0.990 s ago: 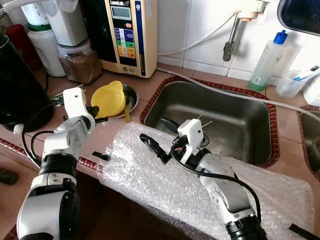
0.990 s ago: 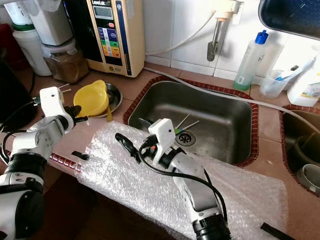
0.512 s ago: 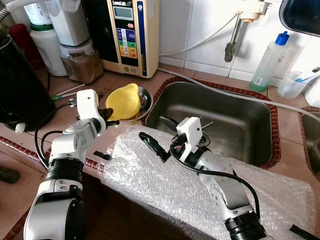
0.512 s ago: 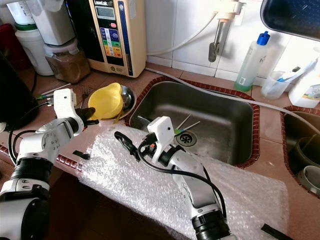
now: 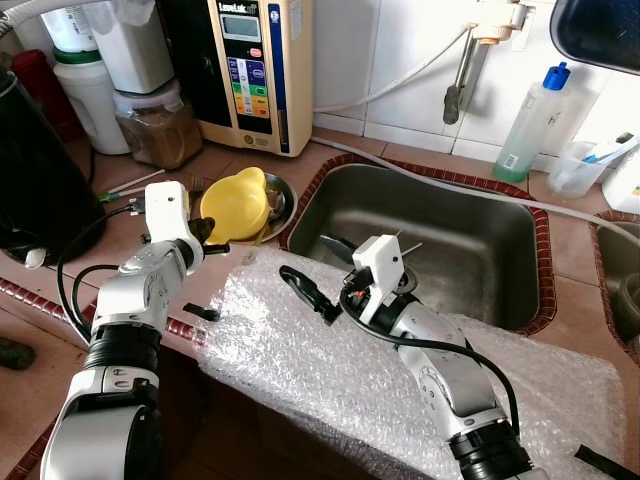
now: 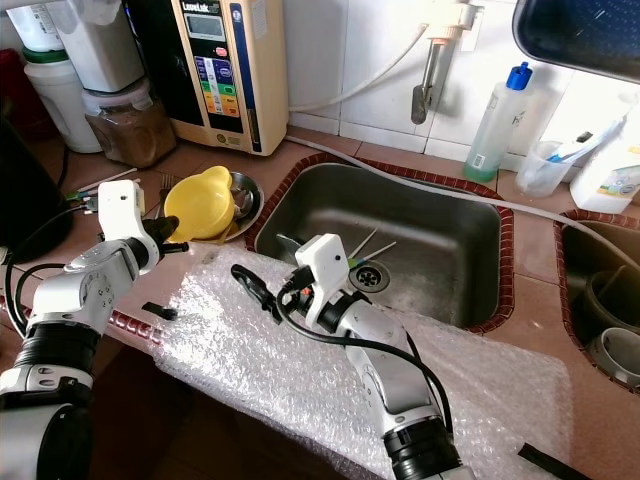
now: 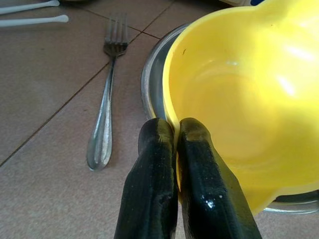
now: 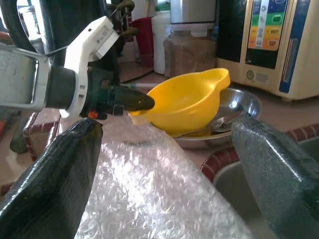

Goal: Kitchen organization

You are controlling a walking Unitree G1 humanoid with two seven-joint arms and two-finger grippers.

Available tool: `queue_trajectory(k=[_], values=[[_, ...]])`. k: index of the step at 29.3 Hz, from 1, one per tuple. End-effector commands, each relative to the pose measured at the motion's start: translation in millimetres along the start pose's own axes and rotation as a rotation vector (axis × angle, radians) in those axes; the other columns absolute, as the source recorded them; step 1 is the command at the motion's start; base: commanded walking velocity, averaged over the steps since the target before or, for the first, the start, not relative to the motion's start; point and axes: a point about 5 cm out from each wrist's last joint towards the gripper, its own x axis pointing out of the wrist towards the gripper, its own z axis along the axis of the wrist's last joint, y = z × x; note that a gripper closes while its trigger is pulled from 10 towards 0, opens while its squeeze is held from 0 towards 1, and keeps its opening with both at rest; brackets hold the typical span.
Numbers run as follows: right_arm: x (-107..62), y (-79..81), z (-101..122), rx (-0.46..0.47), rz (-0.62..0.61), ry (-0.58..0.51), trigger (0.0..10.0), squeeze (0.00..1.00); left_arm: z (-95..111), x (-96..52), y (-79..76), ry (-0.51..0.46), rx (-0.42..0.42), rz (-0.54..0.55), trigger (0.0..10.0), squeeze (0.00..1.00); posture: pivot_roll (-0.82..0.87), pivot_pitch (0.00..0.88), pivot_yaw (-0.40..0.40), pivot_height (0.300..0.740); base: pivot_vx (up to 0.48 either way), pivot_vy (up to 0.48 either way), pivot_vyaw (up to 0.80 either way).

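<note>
While the left gripper (image 7: pixel 175 130) pinches the near rim of the yellow bowl (image 5: pixel 235 203), its two black fingers (image 7: pixel 149 169) stand pressed together with only the thin plastic wall between them. One such bowl is present; it sits tilted in a single shallow metal dish (image 5: pixel 277 192) on the brown tiled counter (image 5: pixel 120 215), just left of the sink (image 5: pixel 450 235), its pouring lip pointing away from the robot toward the water ioniser (image 5: pixel 258 65) at the wall. One fork (image 7: pixel 104 114) lies flat on the tiles beside the dish, tines toward the wall and handle toward the robot, its long axis roughly parallel to the gripper fingers. Two thin white sticks (image 7: pixel 30 12) lie beyond it. The right gripper (image 5: pixel 305 290) hovers over a sheet of bubble wrap (image 5: pixel 330 370) spread across the counter edge; its fingers (image 8: pixel 55 174) are spread wide apart and hold nothing. It points leftward toward the bowl. One green-tinted bottle with a blue cap (image 5: pixel 532 120) stands behind the sink.
</note>
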Motion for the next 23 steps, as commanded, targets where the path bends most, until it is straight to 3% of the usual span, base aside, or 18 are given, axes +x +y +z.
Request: queue_trajectory(k=[1, 4, 7, 8, 10, 19, 23], values=[[1.8, -3.8, 3, -0.015, -0.004, -0.004, 10.0, 0.0, -20, -1.7, 7.9, 0.086, 0.009, 0.037, 0.0, 0.0, 0.09, 0.0, 0.009, 0.74, 0.0, 0.0, 0.0], [3.1, -4.1, 4, -0.016, -0.004, -0.009, 10.0, 0.0, -15, -2.2, 8.7, 0.054, 0.02, 0.049, 0.0, 0.0, 0.09, 0.0, 0.008, 0.74, 0.0, 0.0, 0.0], [3.5, -5.8, 4, -0.02, -0.016, -0.016, 10.0, 0.0, 4, -1.2, 9.6, -0.069, 0.009, 0.091, 0.0, 0.0, 0.09, 0.0, 0.004, 0.74, 0.0, 0.0, 0.0], [3.5, -5.8, 4, -0.02, -0.016, -0.016, 10.0, 0.0, 4, -1.2, 9.6, -0.069, 0.009, 0.091, 0.0, 0.0, 0.09, 0.0, 0.004, 0.74, 0.0, 0.0, 0.0], [3.9, -6.7, 4, -0.024, -0.023, -0.017, 10.0, 0.0, 12, -0.7, 4.4, -0.13, -0.011, 0.087, 0.0, 0.0, 0.09, 0.0, 0.004, 0.74, 0.0, 0.0, 0.0], [3.3, -8.4, 4, -0.023, -0.036, -0.021, 10.0, 0.0, 21, -1.8, -2.3, -0.211, -0.04, 0.082, 0.0, 0.0, 0.08, 0.0, 0.003, 0.74, 0.0, 0.0, 0.0], [3.5, -9.3, 5, -0.02, -0.043, -0.028, 10.0, 0.0, 35, -4.2, -14.0, -0.321, -0.03, 0.05, 0.0, 0.0, 0.08, 0.0, -0.003, 0.74, 0.0, 0.0, 0.0]])
